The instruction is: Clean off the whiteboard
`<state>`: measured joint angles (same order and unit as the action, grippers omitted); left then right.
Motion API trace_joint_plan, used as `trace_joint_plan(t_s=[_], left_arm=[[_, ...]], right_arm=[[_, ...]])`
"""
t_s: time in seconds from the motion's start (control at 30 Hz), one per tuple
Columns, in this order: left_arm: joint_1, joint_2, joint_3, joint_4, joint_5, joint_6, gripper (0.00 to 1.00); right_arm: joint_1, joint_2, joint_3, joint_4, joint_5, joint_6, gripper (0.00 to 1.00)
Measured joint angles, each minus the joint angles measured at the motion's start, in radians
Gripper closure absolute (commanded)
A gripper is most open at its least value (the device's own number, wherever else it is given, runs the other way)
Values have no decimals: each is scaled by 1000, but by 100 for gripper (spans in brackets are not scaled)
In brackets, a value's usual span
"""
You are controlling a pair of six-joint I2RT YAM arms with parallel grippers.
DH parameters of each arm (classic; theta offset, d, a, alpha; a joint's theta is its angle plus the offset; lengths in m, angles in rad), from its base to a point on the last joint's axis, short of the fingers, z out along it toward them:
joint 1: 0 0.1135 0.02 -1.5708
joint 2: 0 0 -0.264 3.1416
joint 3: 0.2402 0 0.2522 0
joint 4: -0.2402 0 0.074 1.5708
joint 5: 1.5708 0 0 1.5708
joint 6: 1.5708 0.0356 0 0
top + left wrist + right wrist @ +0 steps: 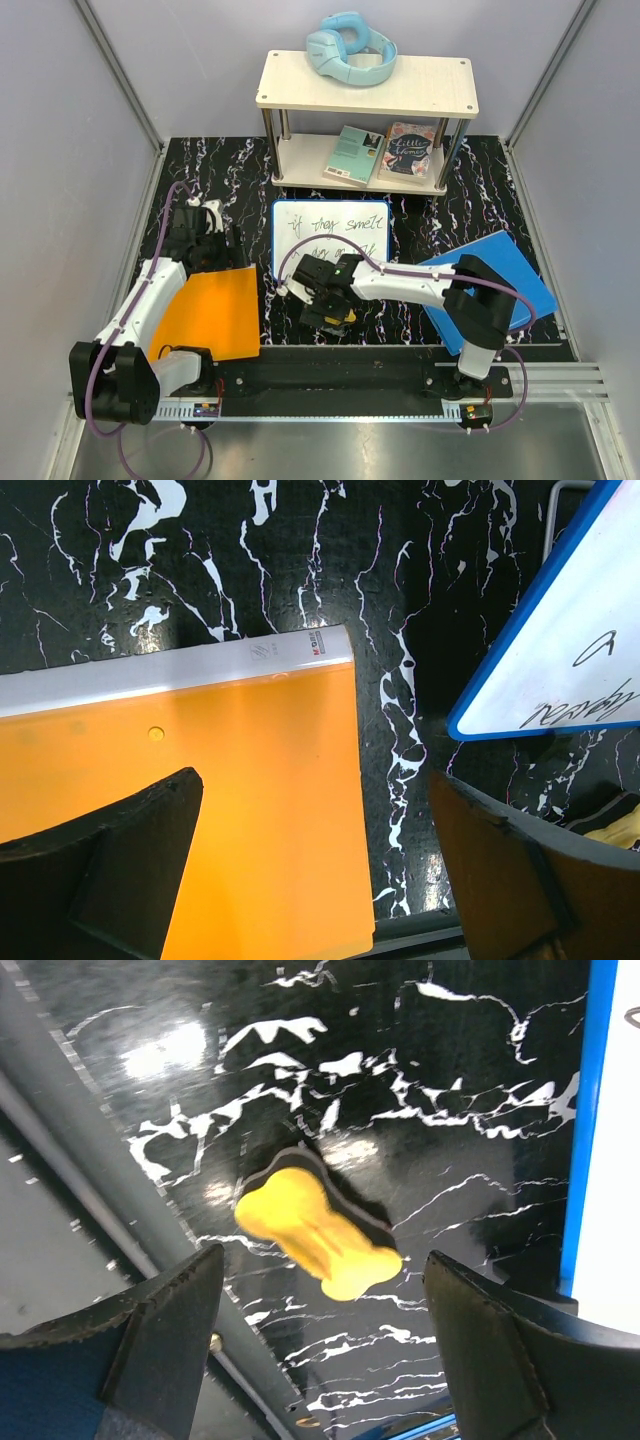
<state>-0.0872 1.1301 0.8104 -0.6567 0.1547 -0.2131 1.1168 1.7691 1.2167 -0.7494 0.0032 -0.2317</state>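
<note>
Nearby, bone-shaped yellow eraser point(318, 1232), blue-rimmed whiteboard point(330, 232)

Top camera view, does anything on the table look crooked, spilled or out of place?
Nothing is spilled or damaged. The blue panel lies skewed on the mat, partly under the right arm, and the orange panel is slightly tilted too. The whiteboard sits square, with writing on it.
</note>
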Motion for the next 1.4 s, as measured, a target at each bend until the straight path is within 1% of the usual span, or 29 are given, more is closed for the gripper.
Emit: trace_joint_plan(t_s=[0.27,0.33,0.4,0.43,0.7,0.8,0.9,0.93,0.97,1.0,1.1,1.27,1.4], left_arm=[[0,0,0,0,3,0,1],[0,0,0,0,3,0,1],[0,0,0,0,3,0,1],[0,0,0,0,3,0,1],[0,0,0,0,7,0,1],[0,0,0,0,7,0,1],[0,0,0,0,8,0,1],[0,0,0,0,8,0,1],[0,0,0,0,8,0,1],[0,0,0,0,8,1,1],[0,0,0,0,8,4,1],[0,-2,1,10,34,13,1],[0,-2,2,92,88,3,1]], right_arm=[[2,102,4,22,51,3,29],[3,102,5,25,60,5,43],[5,104,6,27,64,10,61],[5,106,7,28,67,10,64],[9,151,65,38,175,44,66],[9,171,90,51,208,55,72],[8,171,91,55,217,69,79],[8,171,91,55,218,73,82],[8,169,90,55,217,78,88],[6,167,90,55,217,84,92],[0,158,88,69,215,113,100],[-42,96,88,96,211,186,100],[-138,-13,93,140,198,279,100]])
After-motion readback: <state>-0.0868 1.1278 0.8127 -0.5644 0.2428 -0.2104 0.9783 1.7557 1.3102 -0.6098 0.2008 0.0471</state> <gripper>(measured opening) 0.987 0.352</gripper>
